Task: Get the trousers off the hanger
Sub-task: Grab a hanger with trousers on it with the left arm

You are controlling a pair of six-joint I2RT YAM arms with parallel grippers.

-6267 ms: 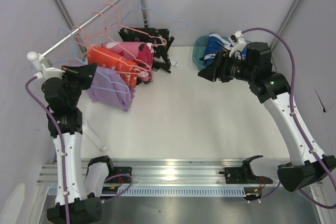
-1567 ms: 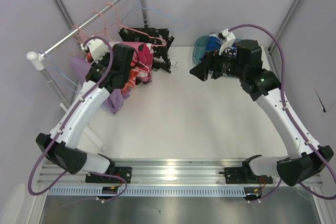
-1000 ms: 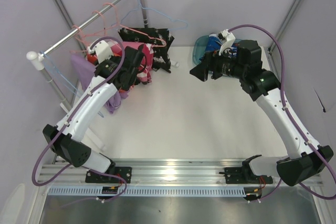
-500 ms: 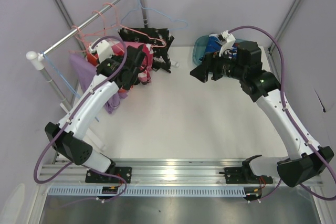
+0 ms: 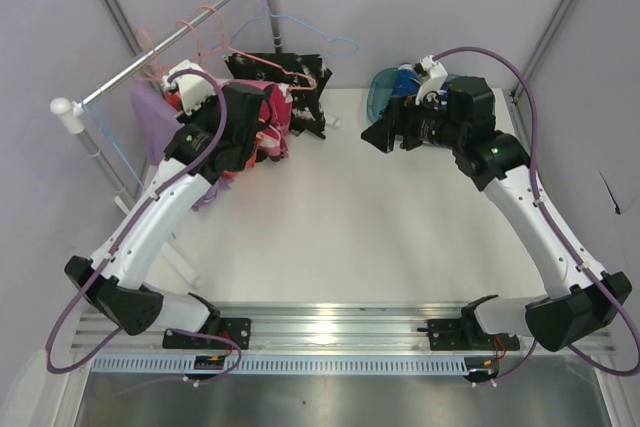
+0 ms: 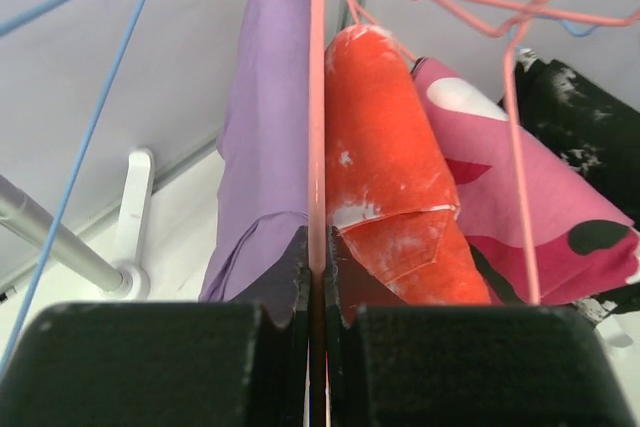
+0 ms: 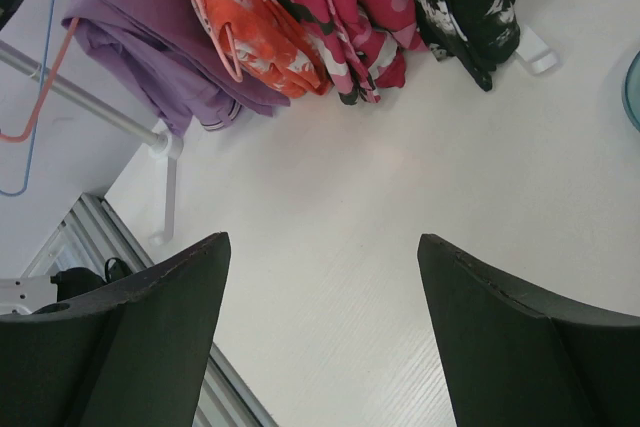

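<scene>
The left hand point(image 6: 316, 282) is pinched narrow on the pink hanger point(image 6: 318, 127) wire, between the lavender pair point(image 6: 262, 147) and the orange pair point(image 6: 380, 167), both hanging at upper left of the top view. This grip likely steadies the hanger for stripping. The right hand point(image 7: 322, 257), wide and empty, hovers over the bench point(image 7: 400, 177), facing them.

Bright, even, soft-shadowed light; blurred near pincers.
</scene>
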